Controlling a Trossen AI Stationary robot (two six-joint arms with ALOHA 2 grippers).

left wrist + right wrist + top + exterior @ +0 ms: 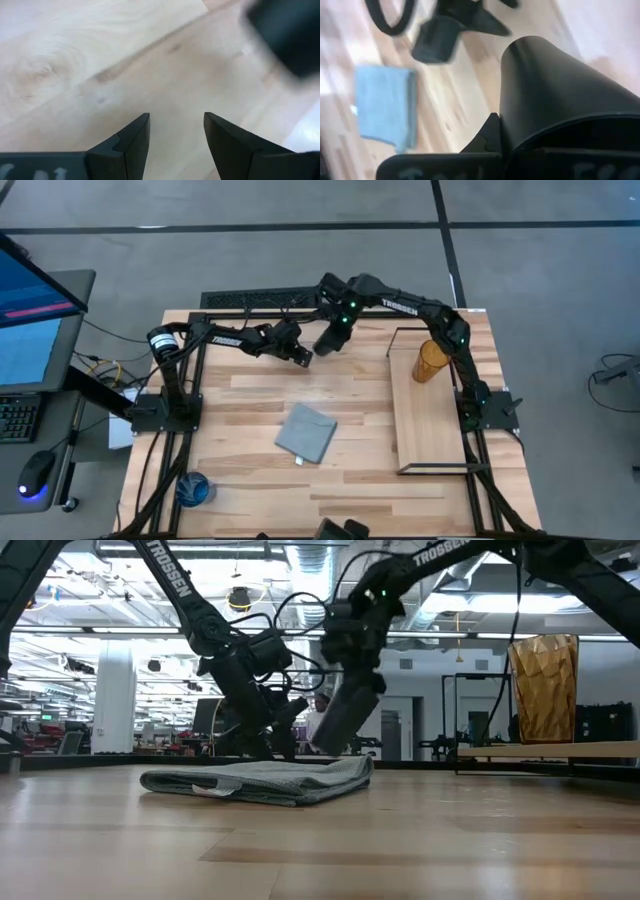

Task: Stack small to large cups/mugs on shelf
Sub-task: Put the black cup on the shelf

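Observation:
My right gripper [336, 326] is shut on the black cup [328, 342] above the table's far middle. In the low view the black cup [340, 715] hangs tilted below it. My left gripper [303, 355] is open and empty just left of the cup, low over the bare wood [175, 135]. The amber tumbler [432, 360] stands upright by its base on the far end of the shelf [430, 430], a light board in a black wire frame at the right. The blue cup [195, 490] stands on the table near the front left corner. My right gripper holds the black cup at its open rim end [520, 135]. One finger [490, 134] lies against the outer wall; the cup hides the other. The fingers slant down from above. The cup hangs tilted below them, closed end down, clear of the table.
A folded grey-blue cloth [305, 432] lies flat on the table's middle, nearer than both grippers. The shelf's near part is bare board. A desk with a monitor [30, 310] stands off the table's left.

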